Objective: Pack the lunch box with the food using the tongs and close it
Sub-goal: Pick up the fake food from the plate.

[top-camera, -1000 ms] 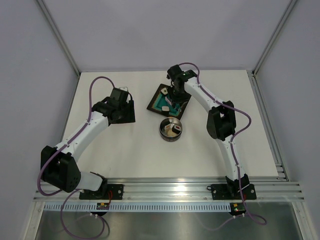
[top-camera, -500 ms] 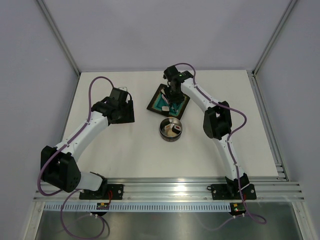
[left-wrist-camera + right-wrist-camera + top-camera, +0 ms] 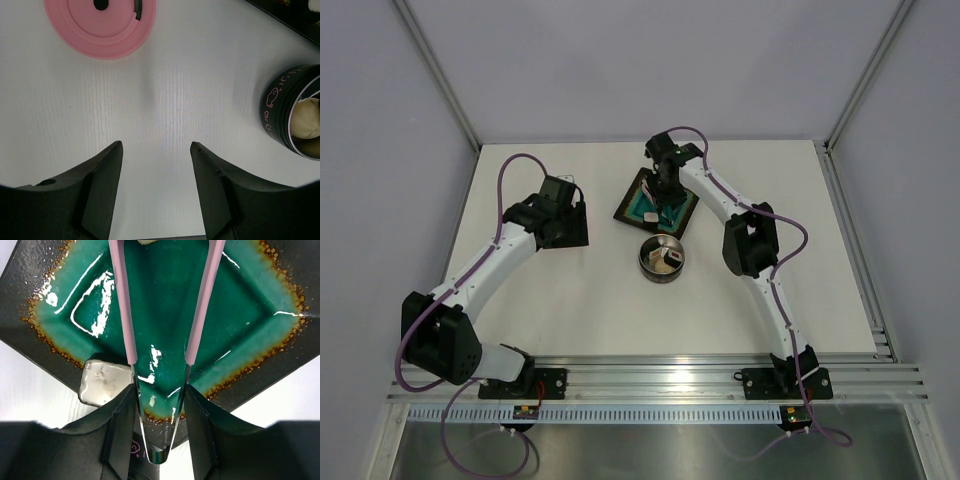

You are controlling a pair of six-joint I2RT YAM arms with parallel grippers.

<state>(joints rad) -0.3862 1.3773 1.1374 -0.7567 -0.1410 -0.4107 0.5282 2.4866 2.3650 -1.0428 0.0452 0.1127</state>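
My right gripper (image 3: 160, 390) is shut on the tongs (image 3: 121, 300), pinching the steel arms near their joined end. The pink arms spread apart over the dark square tray (image 3: 250, 305) with its teal centre. A white cube of food (image 3: 102, 381) lies on the tray's rim beside the left tong arm, and another pale piece (image 3: 147, 241) shows at the top edge. The steel lunch box (image 3: 662, 258) stands just in front of the tray with food (image 3: 306, 117) inside. My left gripper (image 3: 156, 145) hangs open over bare table. The pink lid (image 3: 100, 25) lies beyond it.
The enclosure's frame posts (image 3: 440, 85) and grey walls border the white table (image 3: 580, 300). Both arm bases sit on the aluminium rail (image 3: 660, 380) at the near edge. The right arm's elbow (image 3: 750, 245) stands to the right of the lunch box.
The right wrist with the tongs has shifted slightly left over the tray. The left arm has not moved.
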